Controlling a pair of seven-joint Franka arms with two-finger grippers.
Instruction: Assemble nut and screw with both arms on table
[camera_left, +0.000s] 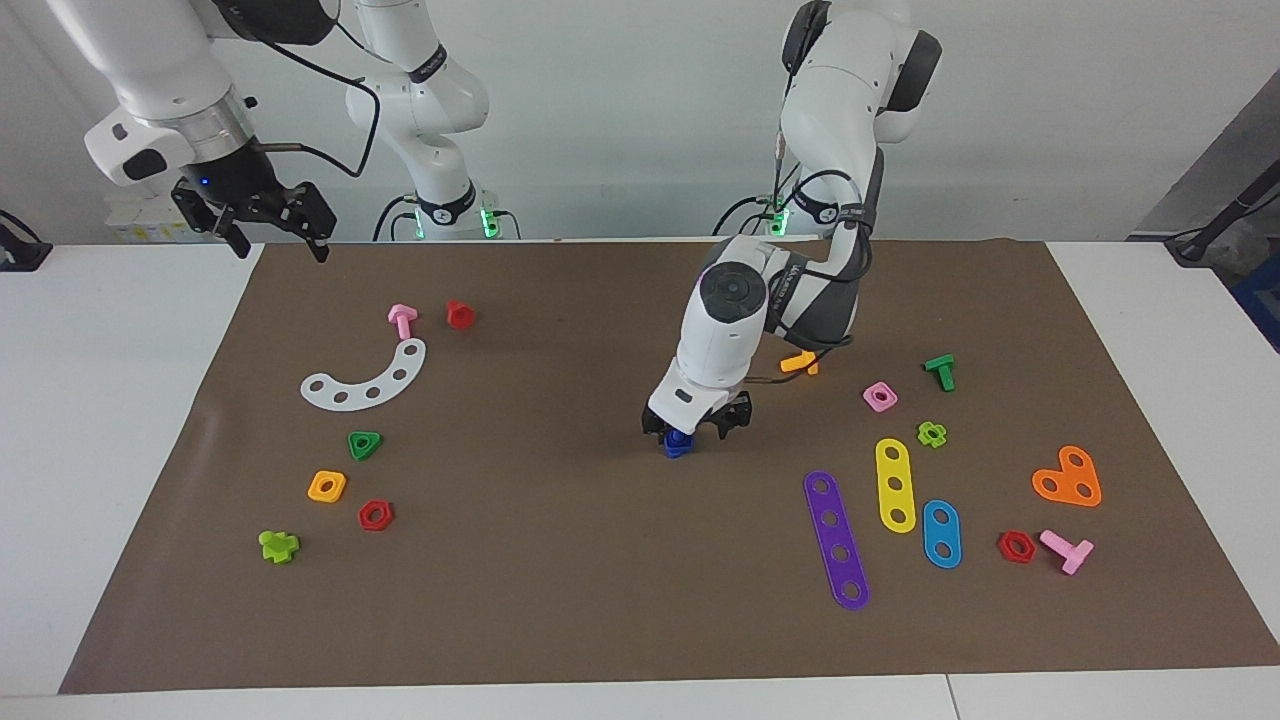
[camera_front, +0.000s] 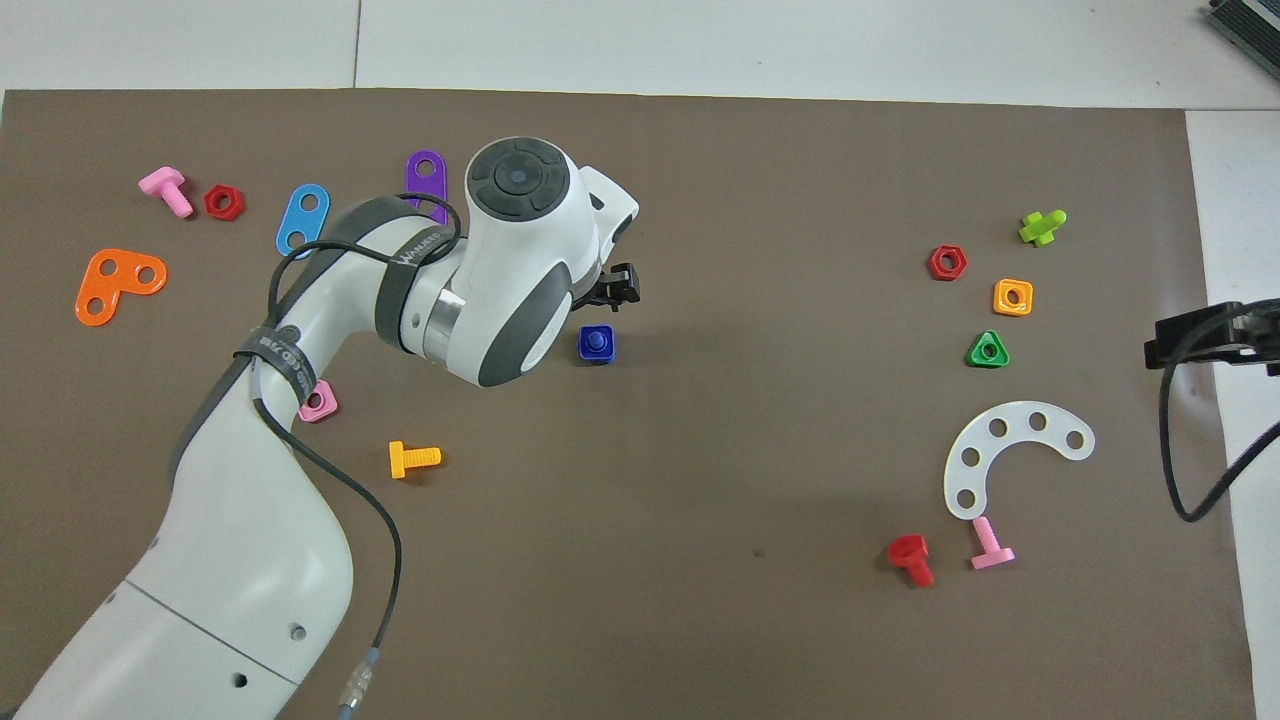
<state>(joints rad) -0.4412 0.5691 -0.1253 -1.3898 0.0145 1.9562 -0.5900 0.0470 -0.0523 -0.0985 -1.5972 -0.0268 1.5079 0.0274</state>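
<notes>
Nut (camera_front: 596, 343) sits on screw mid-frame; left gripper (camera_left: 697, 424) spread just above it; right gripper (camera_left: 268, 222) waits spread, upper left.
</notes>
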